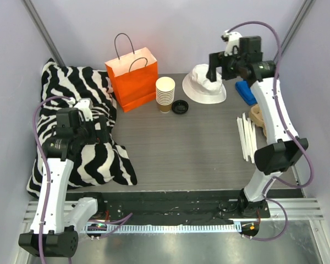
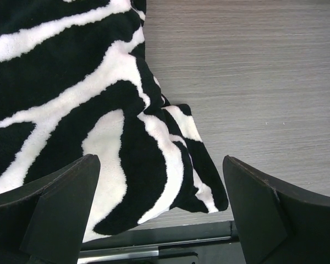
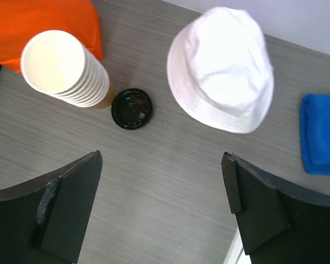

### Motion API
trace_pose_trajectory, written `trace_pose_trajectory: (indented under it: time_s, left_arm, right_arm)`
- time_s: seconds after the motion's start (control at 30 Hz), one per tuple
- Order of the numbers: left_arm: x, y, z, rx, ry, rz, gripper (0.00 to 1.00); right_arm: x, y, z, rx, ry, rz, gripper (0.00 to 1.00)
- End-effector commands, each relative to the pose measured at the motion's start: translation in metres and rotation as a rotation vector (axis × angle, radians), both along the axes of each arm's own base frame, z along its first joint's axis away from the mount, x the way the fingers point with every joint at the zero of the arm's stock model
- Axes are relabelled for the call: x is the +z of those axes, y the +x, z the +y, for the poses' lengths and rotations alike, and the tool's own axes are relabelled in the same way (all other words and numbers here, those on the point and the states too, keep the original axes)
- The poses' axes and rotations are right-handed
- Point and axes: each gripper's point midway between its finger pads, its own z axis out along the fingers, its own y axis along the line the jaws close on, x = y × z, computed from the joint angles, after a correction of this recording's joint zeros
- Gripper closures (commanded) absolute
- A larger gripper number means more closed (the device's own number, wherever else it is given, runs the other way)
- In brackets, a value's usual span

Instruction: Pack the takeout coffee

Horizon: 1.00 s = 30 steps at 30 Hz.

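A round black plastic lid (image 3: 131, 108) lies loose on the grey worktop (image 3: 170, 181) just beside the stacked paper cups (image 3: 66, 71); both my jaws gape empty. I'd centre the right pair over it, avoiding the stack

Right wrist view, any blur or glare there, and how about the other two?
Right wrist: sharp, evenly lit, white hat nearly washed out, black lid crisp. Left wrist: zebra blanket sharp, no glare. Top external: bright glare on the metal rail.
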Motion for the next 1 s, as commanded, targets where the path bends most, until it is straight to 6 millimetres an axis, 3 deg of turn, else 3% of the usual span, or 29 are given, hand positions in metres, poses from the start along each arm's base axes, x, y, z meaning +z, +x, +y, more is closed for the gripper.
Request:
trace_pose_trajectory:
  time_s: [0.0, 0.03, 0.23, 0.37, 0.7, 0.97]
  left_arm:
    - [0.017, 0.013, 0.005, 0.045, 0.000, -0.063, 0.00]
    - [0.017, 0.013, 0.006, 0.047, 0.002, -0.065, 0.00]
    - [0.015, 0.014, 0.009, 0.069, 0.009, -0.077, 0.00]
    - [0.009, 0.014, 0.011, 0.085, 0.010, -0.078, 0.01]
    - [0.010, 0.016, 0.009, 0.088, -0.012, -0.095, 0.00]
    - [0.010, 0.014, 0.009, 0.097, -0.016, -0.106, 0.00]
  right_arm:
    - [0.001, 0.006, 0.081, 0.091, -0.075, -0.052, 0.00]
    - [0.011, 0.008, 0.094, 0.107, -0.076, -0.085, 0.00]
    - [0.011, 0.039, 0.135, 0.011, 0.036, -0.101, 0.01]
    - [-0.004, 0.052, 0.163, 0.004, 0.098, -0.087, 0.07]
    - [-0.038, 0.069, 0.172, -0.054, 0.070, -0.057, 0.35]
    - [-0.057, 0.078, 0.176, -0.065, 0.054, -0.038, 0.40]
